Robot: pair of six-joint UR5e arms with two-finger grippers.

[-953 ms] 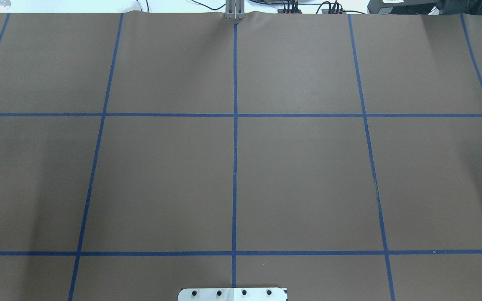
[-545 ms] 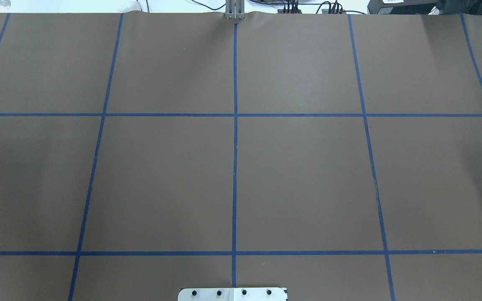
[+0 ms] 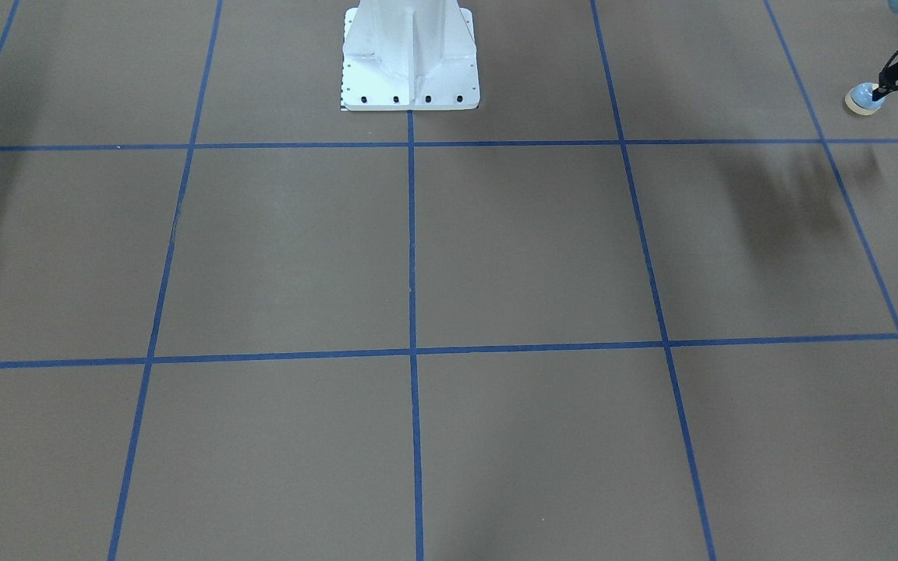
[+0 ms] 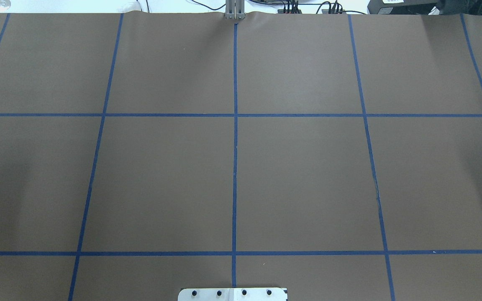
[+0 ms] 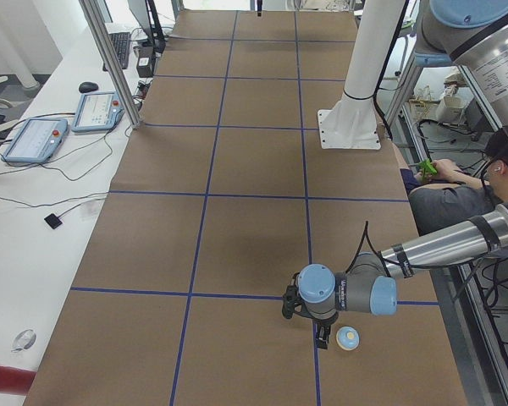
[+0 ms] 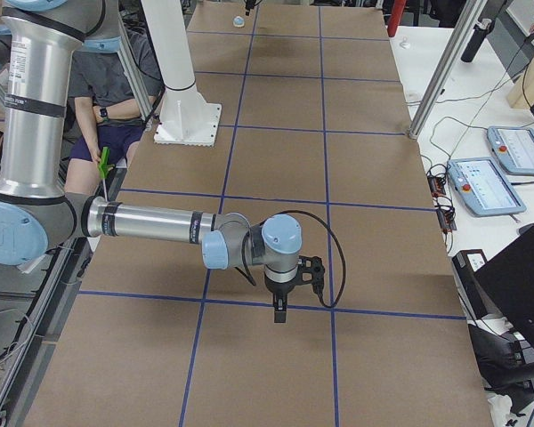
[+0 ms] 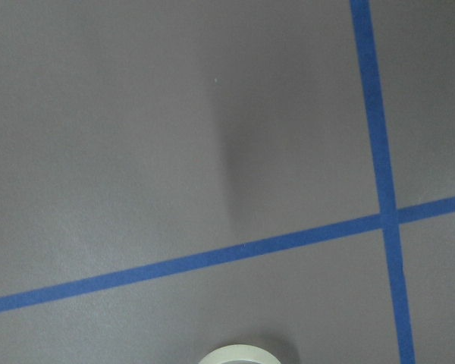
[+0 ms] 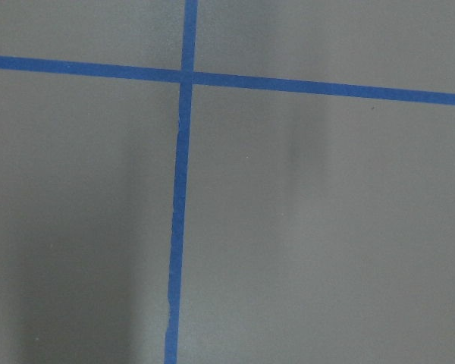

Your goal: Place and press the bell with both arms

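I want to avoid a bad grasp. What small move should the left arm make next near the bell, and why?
Probably shift the left gripper slightly sideways to centre it over the bell. In the left-end view the bell seems to sit beside the gripper, not between its jaws, and the left wrist view shows only its rim at the bottom edge.

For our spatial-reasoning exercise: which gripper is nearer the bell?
Left. The left gripper hangs right beside the bell; the right gripper is far off, at the other end of the table.
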